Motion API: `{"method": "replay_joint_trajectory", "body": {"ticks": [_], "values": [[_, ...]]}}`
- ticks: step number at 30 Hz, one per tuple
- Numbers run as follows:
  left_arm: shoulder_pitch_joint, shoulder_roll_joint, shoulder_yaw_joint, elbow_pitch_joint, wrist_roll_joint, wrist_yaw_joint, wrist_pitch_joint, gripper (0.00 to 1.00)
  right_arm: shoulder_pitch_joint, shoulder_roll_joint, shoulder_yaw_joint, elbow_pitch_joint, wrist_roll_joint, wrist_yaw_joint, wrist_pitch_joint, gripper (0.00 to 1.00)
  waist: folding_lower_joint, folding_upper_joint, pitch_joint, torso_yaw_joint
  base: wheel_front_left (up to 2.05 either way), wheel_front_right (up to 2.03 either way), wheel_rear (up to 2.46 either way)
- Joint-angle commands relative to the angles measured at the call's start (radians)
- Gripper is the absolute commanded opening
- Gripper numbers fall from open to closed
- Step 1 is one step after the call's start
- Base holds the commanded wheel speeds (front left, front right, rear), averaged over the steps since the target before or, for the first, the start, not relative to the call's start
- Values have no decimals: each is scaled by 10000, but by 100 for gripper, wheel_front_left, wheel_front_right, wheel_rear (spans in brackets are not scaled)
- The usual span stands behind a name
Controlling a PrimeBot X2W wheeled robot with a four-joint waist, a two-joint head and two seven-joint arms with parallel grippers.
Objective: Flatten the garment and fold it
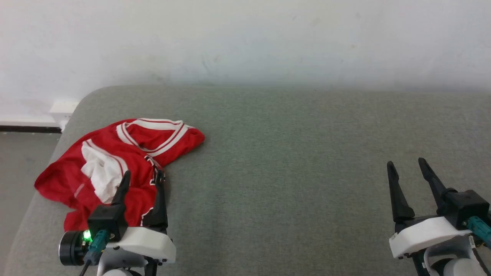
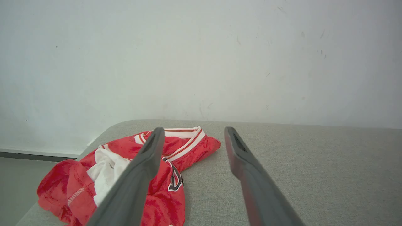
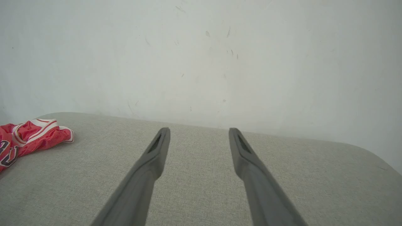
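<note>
The red jersey [image 1: 115, 161] lies crumpled near the left end of the grey cushioned surface [image 1: 291, 153], with white sleeve fabric bunched in its middle and striped trim along its far side. Bits of black lettering show on a fold [image 2: 176, 180]. My left gripper [image 1: 142, 175] is open at the jersey's near edge, its fingers over the cloth with nothing between them. My right gripper [image 1: 406, 164] stands open at the lower right, far from the garment. The jersey's edge [image 3: 34, 135] sits at the far left of the right wrist view.
A white wall [image 1: 245, 38] rises behind the surface. The surface's rounded left corner [image 1: 82, 101] drops to a grey floor [image 1: 23, 161] with a dark baseboard. Bare grey fabric stretches between the jersey and the right gripper.
</note>
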Motion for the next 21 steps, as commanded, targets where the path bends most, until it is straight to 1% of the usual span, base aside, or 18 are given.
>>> {"method": "replay_joint_trajectory", "body": {"ticks": [1, 21], "values": [[39, -7, 5, -66, -104, 46, -98, 100, 75, 17, -2, -3, 84, -5, -109, 100, -1, 0, 0, 279, 0, 0, 0], [220, -10, 12, -161, -535, 212, -494, 100, 133, 23, 352, 191, 176, -6, -506, 100, -1, 0, -14, 1794, 0, 0, 0]]}}
